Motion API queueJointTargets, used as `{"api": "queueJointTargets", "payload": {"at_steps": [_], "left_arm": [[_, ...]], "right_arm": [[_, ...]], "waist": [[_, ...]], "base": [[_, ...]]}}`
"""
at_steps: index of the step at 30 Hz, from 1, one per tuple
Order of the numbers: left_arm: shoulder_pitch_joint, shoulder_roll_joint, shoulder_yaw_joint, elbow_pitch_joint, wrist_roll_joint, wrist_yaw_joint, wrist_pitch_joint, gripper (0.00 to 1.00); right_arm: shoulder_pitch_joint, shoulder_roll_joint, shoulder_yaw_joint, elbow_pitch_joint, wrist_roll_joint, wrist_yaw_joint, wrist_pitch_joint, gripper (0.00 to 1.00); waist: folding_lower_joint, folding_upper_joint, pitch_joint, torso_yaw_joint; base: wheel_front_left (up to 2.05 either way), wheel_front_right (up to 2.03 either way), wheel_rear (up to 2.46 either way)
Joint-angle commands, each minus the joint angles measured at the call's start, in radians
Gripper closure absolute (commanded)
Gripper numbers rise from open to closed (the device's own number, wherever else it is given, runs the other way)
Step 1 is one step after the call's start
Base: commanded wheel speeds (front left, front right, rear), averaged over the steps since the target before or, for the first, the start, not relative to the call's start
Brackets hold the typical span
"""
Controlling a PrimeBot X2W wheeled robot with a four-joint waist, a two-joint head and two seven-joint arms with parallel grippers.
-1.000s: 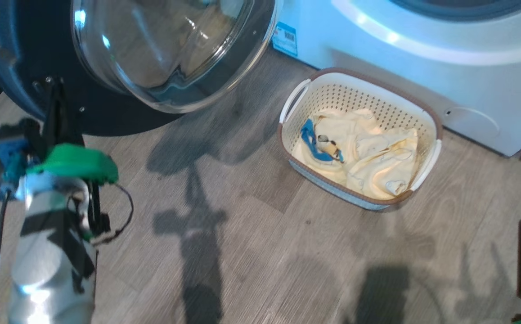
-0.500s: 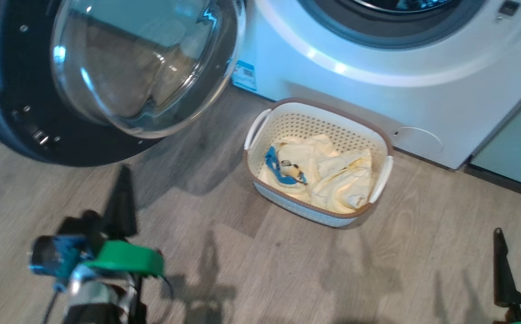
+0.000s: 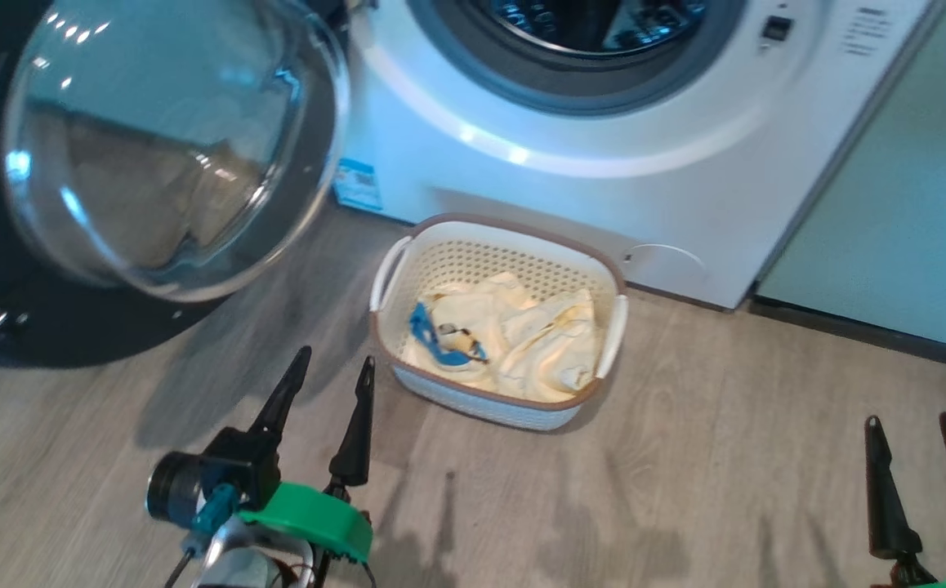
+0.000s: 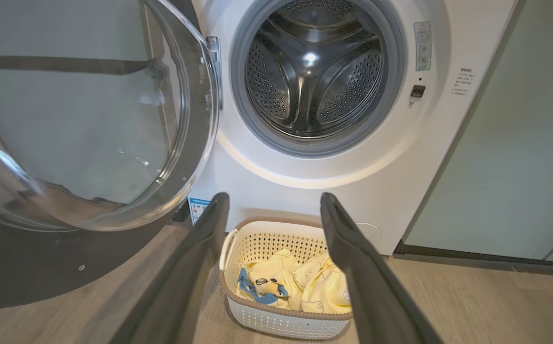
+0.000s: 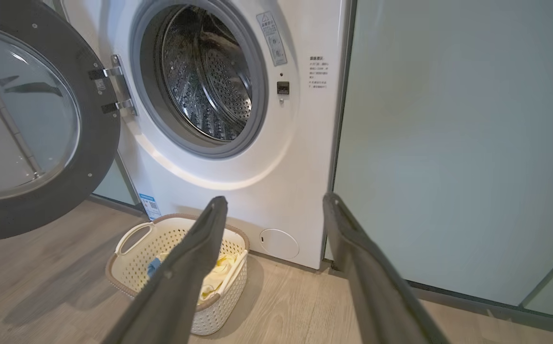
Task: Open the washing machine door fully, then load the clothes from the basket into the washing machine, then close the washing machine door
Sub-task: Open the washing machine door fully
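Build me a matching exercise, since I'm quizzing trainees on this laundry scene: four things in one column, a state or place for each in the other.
1 washing machine door
2 clothes
3 left gripper
4 drum

A lying in the basket
B swung wide open
C bare, nothing inside
D jaws apart, holding nothing

Pairs: 1-B, 2-A, 3-D, 4-C
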Motion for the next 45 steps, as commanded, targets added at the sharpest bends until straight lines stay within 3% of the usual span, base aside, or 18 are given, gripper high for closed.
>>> {"api": "queueJointTargets", "payload": {"at_steps": [1,8,18,28,45], "left_arm": [[-0.036,0.009,0.026,-0.024,-0.004,-0.001,-0.006,0.0],[-0.038,0.022,0.037,0.018,-0.004,0.019,-0.004,0.0],[-0.038,0.042,0.065,0.058,-0.009,0.047,0.0,0.0],[-0.017,0.047,0.066,0.066,-0.015,0.061,-0.002,0.0],[-0.02,0.049,0.042,0.086,-0.015,0.075,0.001,0.0]], "right_arm": [[-0.047,-0.013,0.027,-0.039,0.005,-0.003,-0.01,0.0],[-0.05,-0.013,0.069,-0.057,0.001,-0.003,-0.01,0.0],[-0.028,-0.013,0.08,-0.075,0.007,-0.003,-0.01,0.0],[-0.007,-0.013,0.079,-0.076,0.011,-0.003,-0.01,0.0],[-0.001,-0.013,0.078,-0.065,0.024,-0.003,-0.01,0.0]], "waist": [[0.0001,-0.0001,-0.018,-0.044],[0.0001,-0.0001,-0.04,-0.17],[0.0001,-0.0001,-0.067,-0.258],[0.0001,-0.0001,-0.094,-0.291],[0.0001,-0.0001,-0.097,-0.286]], "base": [[0.0,0.0,0.0],[0.0,0.0,0.0],[0.0,0.0,0.0],[0.0,0.0,0.0],[0.0,0.0,0.0]]}}
